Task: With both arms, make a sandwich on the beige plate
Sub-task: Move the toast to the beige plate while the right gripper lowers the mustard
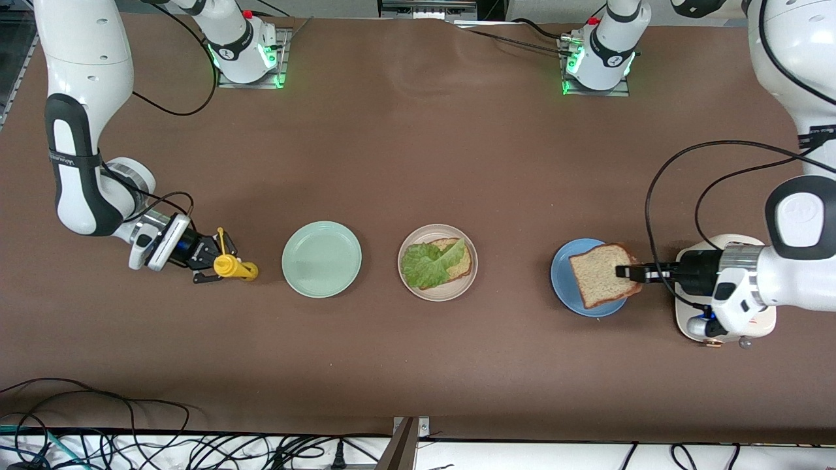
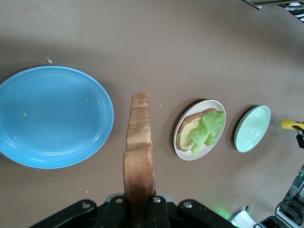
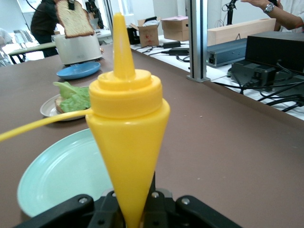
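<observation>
The beige plate [image 1: 444, 294] lies mid-table and holds one toasted bread slice [image 1: 460, 260] with a ruffled green lettuce leaf [image 1: 428, 264] on top. My left gripper [image 1: 630, 273] is shut on the crust of a second bread slice [image 1: 601, 274], which hangs over the blue plate [image 1: 563, 274]. In the left wrist view that slice [image 2: 138, 156] shows edge-on between the fingers [image 2: 164, 211], with the beige plate [image 2: 214, 142] farther off. My right gripper [image 1: 219, 264] is shut on a yellow squeeze bottle [image 1: 234, 267] beside the mint-green plate [image 1: 321, 258].
A white toaster-like appliance [image 1: 725, 326] stands under the left arm's wrist at that end of the table. The mint-green plate [image 3: 61, 175] lies just past the bottle [image 3: 127, 123]. Cables run along the table edge nearest the front camera.
</observation>
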